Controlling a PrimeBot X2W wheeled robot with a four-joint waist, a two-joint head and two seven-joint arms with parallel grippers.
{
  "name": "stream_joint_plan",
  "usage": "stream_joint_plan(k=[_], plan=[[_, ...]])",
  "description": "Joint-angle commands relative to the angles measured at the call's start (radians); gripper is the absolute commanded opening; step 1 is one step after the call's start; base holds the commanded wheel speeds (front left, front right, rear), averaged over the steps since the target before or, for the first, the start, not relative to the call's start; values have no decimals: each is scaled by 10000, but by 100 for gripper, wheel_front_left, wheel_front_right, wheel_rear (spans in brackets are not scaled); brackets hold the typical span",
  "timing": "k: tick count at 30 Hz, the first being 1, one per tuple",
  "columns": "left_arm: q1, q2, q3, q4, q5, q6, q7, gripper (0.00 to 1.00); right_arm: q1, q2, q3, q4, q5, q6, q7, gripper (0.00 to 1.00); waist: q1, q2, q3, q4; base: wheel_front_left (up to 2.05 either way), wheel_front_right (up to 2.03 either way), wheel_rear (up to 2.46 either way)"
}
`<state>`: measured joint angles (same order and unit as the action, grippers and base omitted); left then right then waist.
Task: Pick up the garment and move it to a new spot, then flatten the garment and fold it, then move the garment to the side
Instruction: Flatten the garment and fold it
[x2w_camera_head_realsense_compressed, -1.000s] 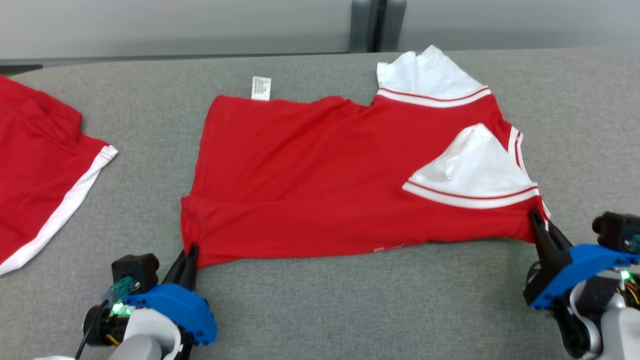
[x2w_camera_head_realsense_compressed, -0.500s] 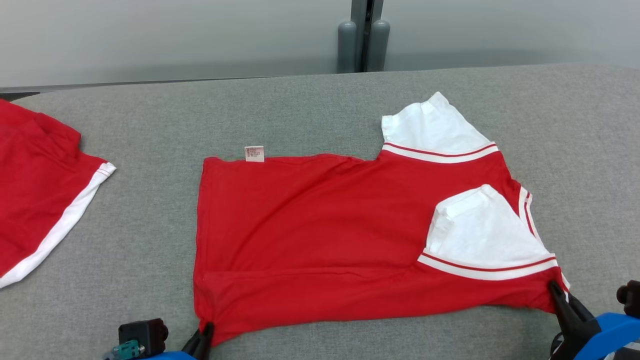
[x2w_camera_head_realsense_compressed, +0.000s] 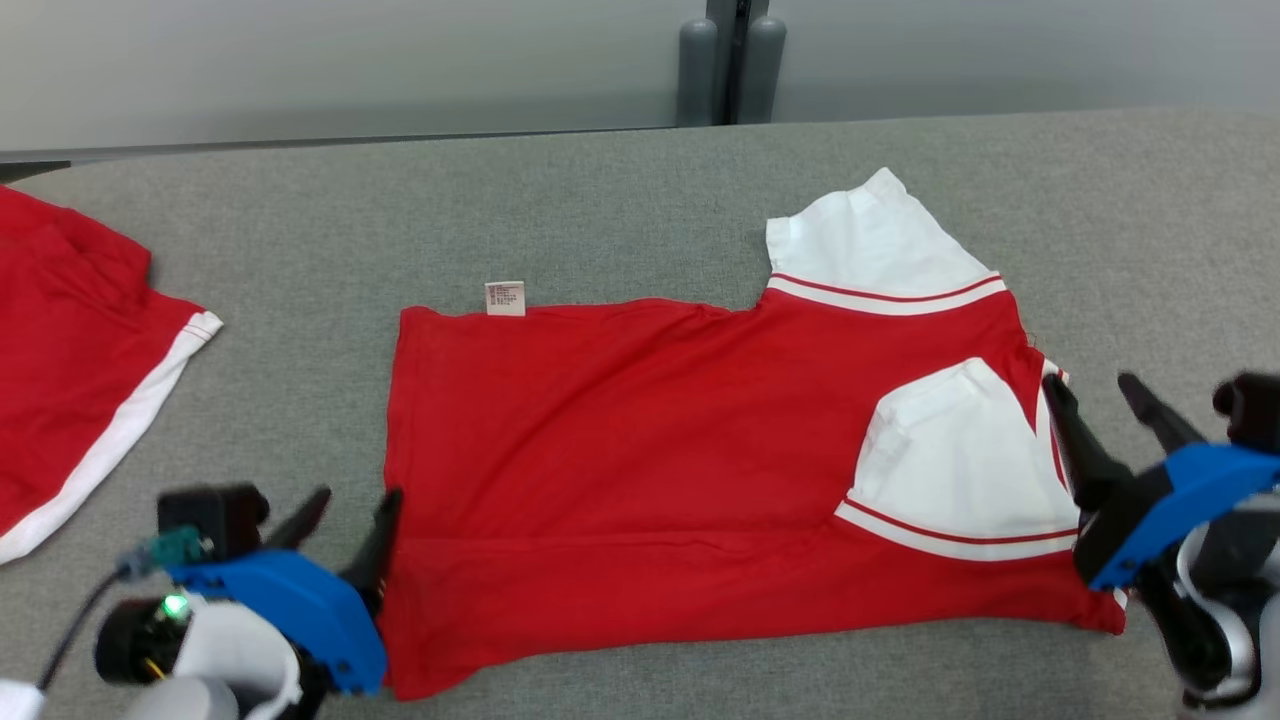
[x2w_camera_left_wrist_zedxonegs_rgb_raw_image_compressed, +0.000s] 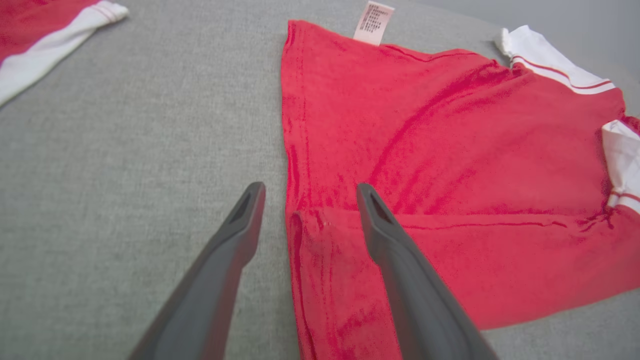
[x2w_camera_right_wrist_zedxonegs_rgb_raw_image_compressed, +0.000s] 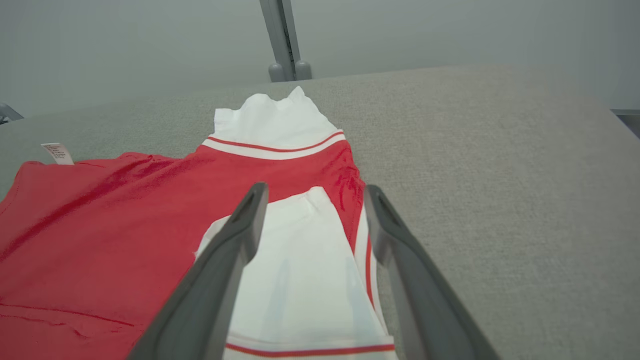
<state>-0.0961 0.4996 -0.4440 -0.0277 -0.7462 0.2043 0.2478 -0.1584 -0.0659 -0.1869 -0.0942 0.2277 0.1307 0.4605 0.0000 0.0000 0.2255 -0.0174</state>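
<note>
I count 2 red tops (garment (x2w_camera_head_realsense_compressed: 650, 470) centre, 2nd top (x2w_camera_head_realsense_compressed: 60, 370) left), 1 label (x2w_camera_head_realsense_compressed: 505, 298), my 2 grippers: left gripper (x2w_camera_head_realsense_compressed: 358, 492), right gripper (x2w_camera_head_realsense_compressed: 1087, 380).

a grey fabric-covered table (x2w_camera_head_realsense_compressed: 620, 210) runs back to a pale grey wall (x2w_camera_head_realsense_compressed: 350, 60), where a dark upright post (x2w_camera_head_realsense_compressed: 738, 50) stands between two rounded grey caps. at the table's left lies a second red garment (x2w_camera_head_realsense_compressed: 70, 370), trimmed with a white band (x2w_camera_head_realsense_compressed: 120, 430).

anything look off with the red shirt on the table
Yes. One white sleeve lies folded in over the red shirt, while the other sleeve sticks out past the far edge, and a care tag pokes out.
</note>
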Motion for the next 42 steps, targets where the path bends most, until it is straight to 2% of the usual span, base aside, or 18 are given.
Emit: stream_joint_plan(k=[1, 5, 7, 10, 12, 15, 20, 26, 29, 36, 42], plan=[[-452, 131, 104, 67, -19, -90, 164, 100, -393, -196, 116, 21, -57, 1, 196, 100, 0, 0, 96, -14, 0, 0, 0], [-2234, 682, 178, 677, -72, -792, 1122, 100, -2348, -597, 912, 632, 229, 1, 897, 100, 0, 0, 499, -210, 0, 0, 0], [-3154, 916, -16, 1002, -211, -1571, 1651, 100, -3305, -794, 1346, 1143, 297, 1, 1069, 100, 0, 0, 808, -356, 0, 0, 0], [-4270, 1478, -123, 1591, -107, -2399, 2294, 100, -4592, -923, 2056, 1857, 400, 1, 1036, 100, 0, 0, 1296, -612, 0, 0, 0], [-4881, 1665, -202, 1874, -105, -2776, 2533, 100, -5250, -961, 2411, 2329, 490, 1, 910, 100, 0, 0, 1638, -753, 0, 0, 0], [-5431, 1871, -410, 2179, -377, -3092, 3052, 100, -6040, -942, 2845, 2939, 642, 1, 693, 100, 0, 0, 2144, -944, 0, 0, 0], [-5857, 2123, -289, 2331, -1519, -3282, 3896, 100, -6934, -949, 3246, 3683, 878, 1, 262, 100, 0, 0, 2810, -1168, 0, 0, 0], [-6087, 2592, -519, 2050, -2116, -3363, 4376, 100, -7612, -923, 3445, 4199, 1073, 1, -200, 100, 0, 0, 3332, -1301, 0, 0, 0], [-6123, 2970, -942, 1600, -2361, -3367, 4531, 100, -7866, -920, 3505, 4365, 1136, 1, -365, 100, 0, 0, 3581, -1355, 0, 0, 0], [-5882, 4055, -1505, 933, -2508, -3337, 4042, 100, -8062, -983, 3514, 4602, 1213, 1, -695, 100, 0, 0, 3863, -1308, 0, 0, 0], [-5770, 4228, -1379, 1026, -2486, -3276, 3726, 100, -8091, -1143, 3396, 4768, 1236, 1, -732, 100, 0, 0, 3795, -1155, 0, 0, 0]])
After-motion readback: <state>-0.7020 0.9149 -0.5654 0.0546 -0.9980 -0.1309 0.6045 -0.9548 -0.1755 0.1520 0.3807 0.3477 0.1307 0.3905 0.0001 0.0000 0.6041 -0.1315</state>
